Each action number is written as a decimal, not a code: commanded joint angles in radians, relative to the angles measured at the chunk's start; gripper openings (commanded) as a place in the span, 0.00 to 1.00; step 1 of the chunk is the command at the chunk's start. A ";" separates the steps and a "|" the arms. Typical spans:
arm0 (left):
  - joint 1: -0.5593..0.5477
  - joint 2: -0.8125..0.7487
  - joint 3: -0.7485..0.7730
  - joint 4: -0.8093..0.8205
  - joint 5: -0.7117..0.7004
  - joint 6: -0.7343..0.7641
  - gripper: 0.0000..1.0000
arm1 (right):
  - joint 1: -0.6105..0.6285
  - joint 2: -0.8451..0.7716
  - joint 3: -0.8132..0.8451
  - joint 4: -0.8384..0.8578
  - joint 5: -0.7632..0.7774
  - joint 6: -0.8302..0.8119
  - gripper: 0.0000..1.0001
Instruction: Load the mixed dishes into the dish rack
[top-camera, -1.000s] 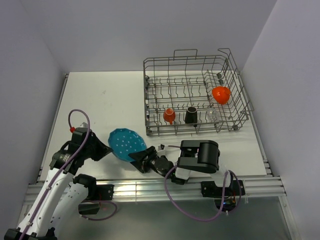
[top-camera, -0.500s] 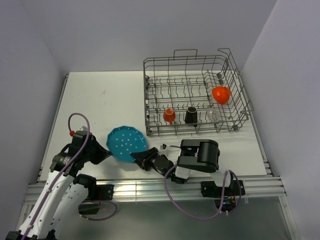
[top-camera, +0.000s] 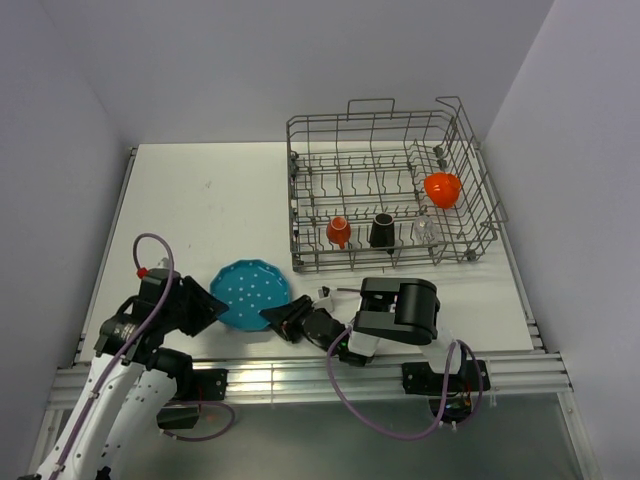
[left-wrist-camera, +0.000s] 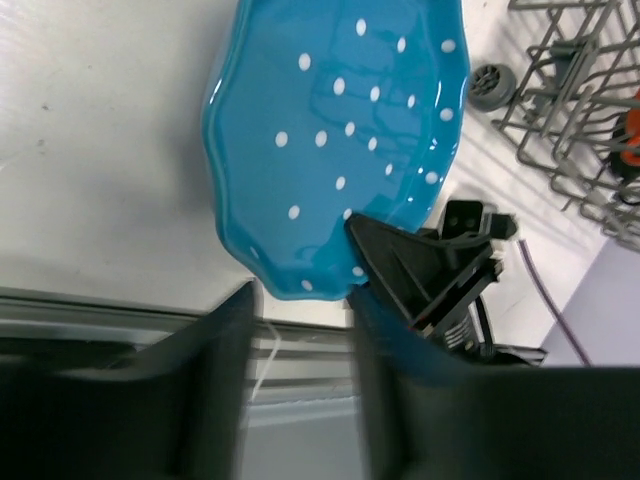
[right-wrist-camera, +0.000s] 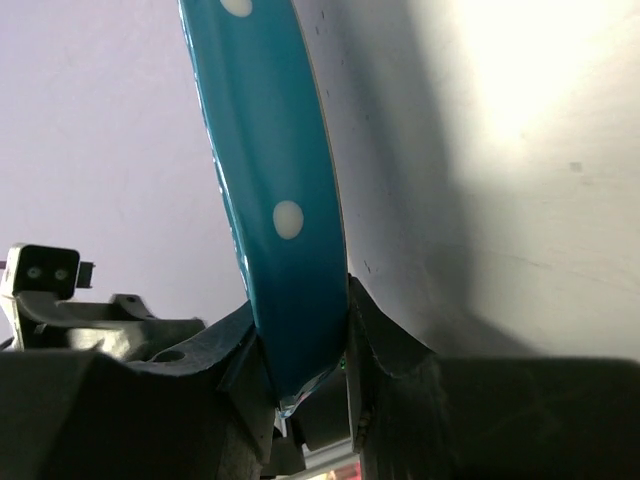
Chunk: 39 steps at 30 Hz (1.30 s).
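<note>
At the near edge of the table (top-camera: 200, 200), between the arms, I have the right hand (top-camera: 281, 320) clamped on the rim of the teal dotted plate (top-camera: 250, 290). My left hand (top-camera: 207, 308) sits just beside the plate's opposite edge, fingers apart, gripping nothing. Farther back, the orange cup (top-camera: 338, 232), black mug (top-camera: 381, 230), clear glass (top-camera: 425, 230) and orange-red bowl (top-camera: 441, 188) are inside the dish rack (top-camera: 296, 190).

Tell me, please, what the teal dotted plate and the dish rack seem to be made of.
The teal plate looks like glazed ceramic: glossy, with sharp reflections and a thick wavy rim, though hard plastic is possible. The dish rack looks like grey metal wire, possibly coated: thin rods joined in a grid.
</note>
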<state>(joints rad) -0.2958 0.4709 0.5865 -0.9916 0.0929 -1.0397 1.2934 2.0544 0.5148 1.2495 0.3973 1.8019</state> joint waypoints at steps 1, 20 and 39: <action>0.000 -0.021 0.055 -0.054 -0.001 -0.010 0.55 | 0.001 -0.036 0.050 0.516 -0.028 0.030 0.00; 0.000 0.003 0.498 -0.268 -0.168 0.066 0.65 | 0.001 -0.250 0.257 0.064 -0.248 -0.255 0.00; 0.000 -0.032 0.696 -0.108 -0.012 0.141 0.59 | -0.086 -0.362 0.844 -1.013 -0.206 -0.909 0.00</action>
<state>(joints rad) -0.2958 0.4484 1.2358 -1.2037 -0.0032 -0.9493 1.2278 1.7565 1.2304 0.2398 0.1249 1.0363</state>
